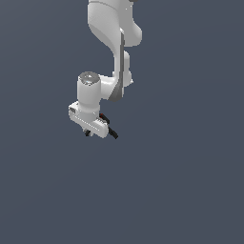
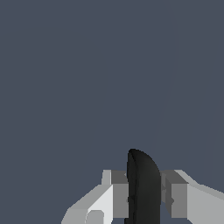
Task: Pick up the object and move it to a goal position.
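Where jaws close, black clamp (image 2: 142, 188) between

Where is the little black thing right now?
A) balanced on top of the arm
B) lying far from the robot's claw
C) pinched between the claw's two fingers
C: in the wrist view the black object sits squeezed between the two grey fingers of the gripper.

Plain dark grey-blue surface (image 1: 190, 190); nothing visibly resting on it
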`<state>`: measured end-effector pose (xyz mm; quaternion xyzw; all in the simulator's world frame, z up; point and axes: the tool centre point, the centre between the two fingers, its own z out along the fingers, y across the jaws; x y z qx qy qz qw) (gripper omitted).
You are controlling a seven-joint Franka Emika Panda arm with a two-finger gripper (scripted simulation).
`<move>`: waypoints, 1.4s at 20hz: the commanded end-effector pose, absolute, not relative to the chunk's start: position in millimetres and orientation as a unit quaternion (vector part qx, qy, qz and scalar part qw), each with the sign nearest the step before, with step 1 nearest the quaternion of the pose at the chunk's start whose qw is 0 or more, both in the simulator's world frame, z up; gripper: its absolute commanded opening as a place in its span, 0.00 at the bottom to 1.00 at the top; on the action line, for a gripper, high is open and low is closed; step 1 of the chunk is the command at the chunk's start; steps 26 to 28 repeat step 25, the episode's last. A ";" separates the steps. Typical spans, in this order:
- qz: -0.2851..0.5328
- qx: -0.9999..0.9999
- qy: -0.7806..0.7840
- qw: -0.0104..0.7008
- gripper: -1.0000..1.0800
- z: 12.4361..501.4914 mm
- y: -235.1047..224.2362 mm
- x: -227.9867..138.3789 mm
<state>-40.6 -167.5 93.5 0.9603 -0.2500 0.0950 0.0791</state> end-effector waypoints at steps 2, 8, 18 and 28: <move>0.096 0.960 -0.249 0.079 0.00 100.1 -177.9 -44.6; 0.095 0.960 -0.250 0.079 0.00 100.7 -179.3 -45.8; 0.095 0.960 -0.250 0.079 0.00 135.6 -168.5 -47.2; 0.095 0.960 -0.250 0.079 0.00 150.1 -164.3 -47.0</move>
